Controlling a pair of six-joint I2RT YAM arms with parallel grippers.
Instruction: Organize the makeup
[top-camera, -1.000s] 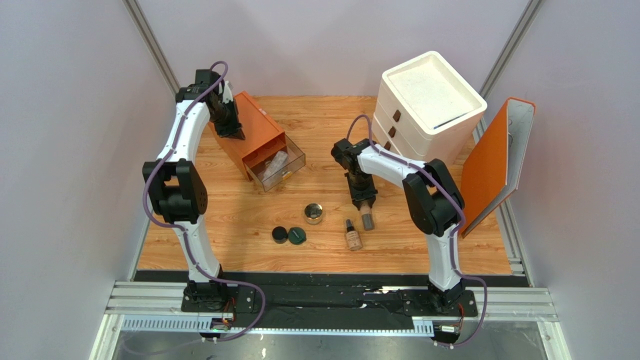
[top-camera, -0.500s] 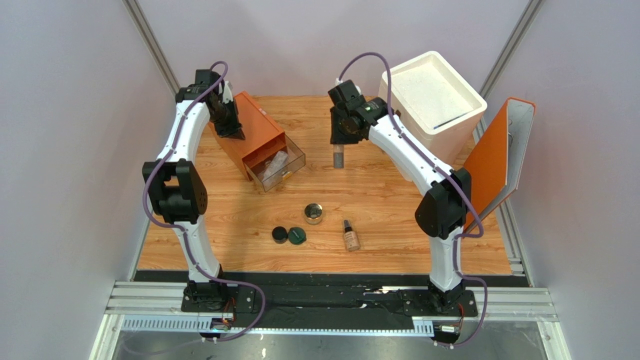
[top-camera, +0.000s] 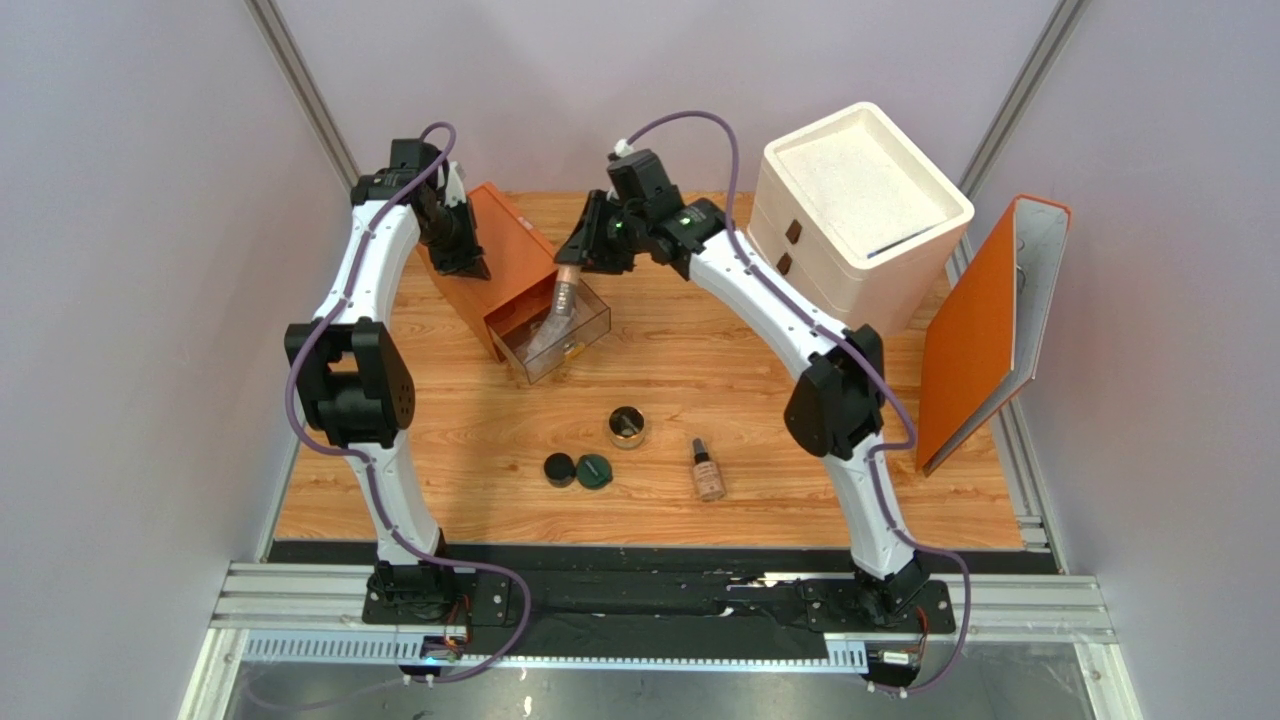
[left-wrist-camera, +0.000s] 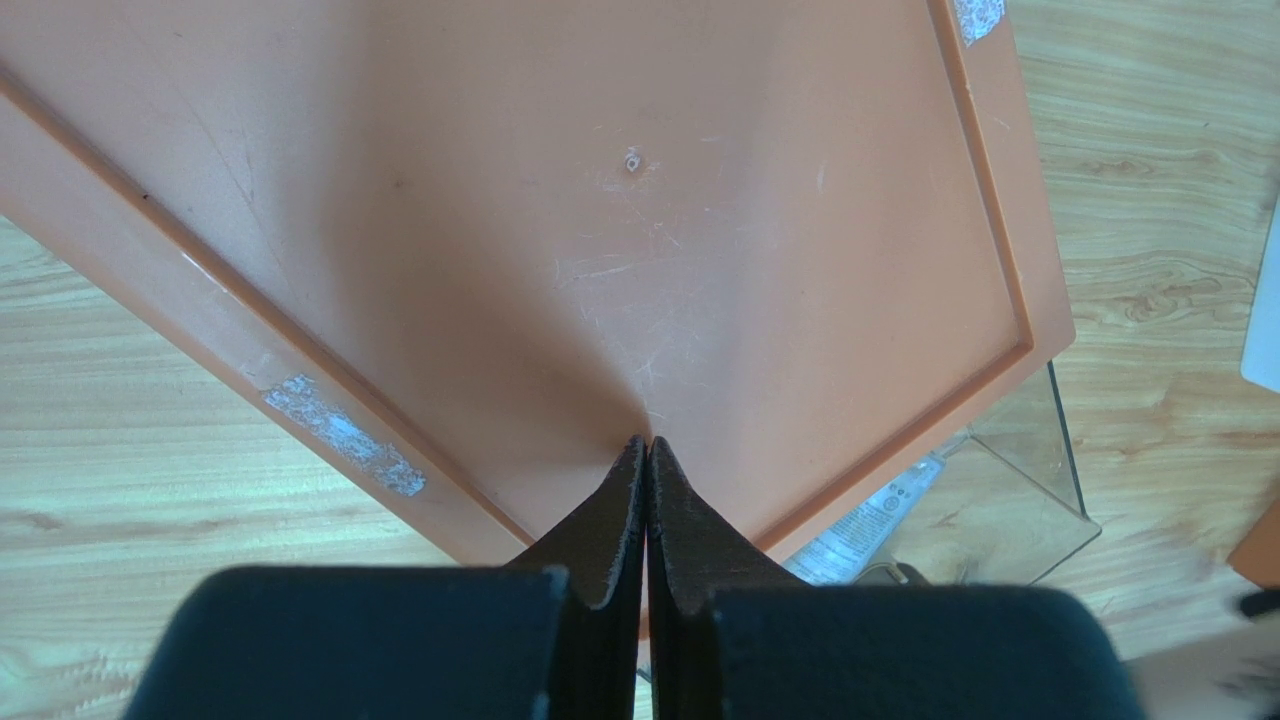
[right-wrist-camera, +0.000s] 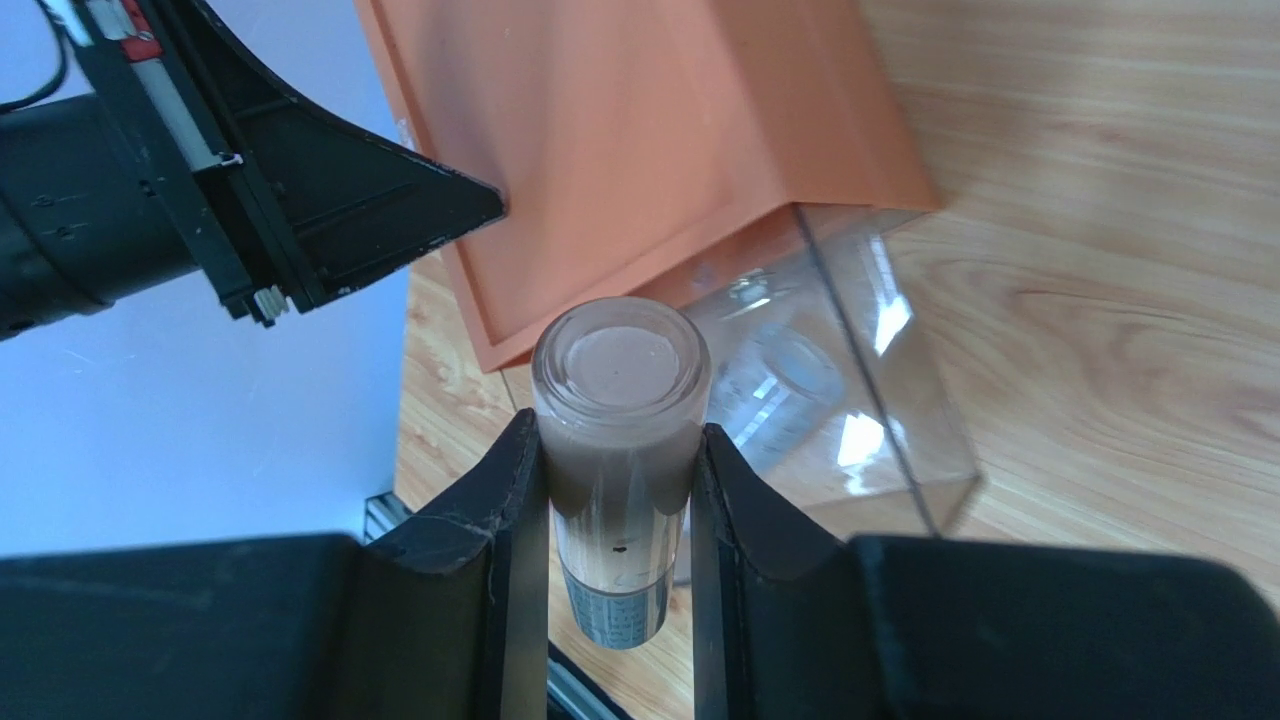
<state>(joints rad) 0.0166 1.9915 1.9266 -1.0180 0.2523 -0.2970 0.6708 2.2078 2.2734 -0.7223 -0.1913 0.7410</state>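
The orange drawer box sits at the far left corner of the worktop, its clear drawer pulled open toward the middle. My left gripper rests on the box's top with its fingers pressed together on nothing, which I judge is bracing the box. My right gripper is clamped around a beige bottle, tilted just above the drawer's open mouth. So the step in hand is dropping this bottle in. Next I need to lower it past the drawer's rim and then let go, beside the clear item lying inside. Near the front edge wait the gold-rimmed jar, a small bottle, the black compact and the dark green compact.
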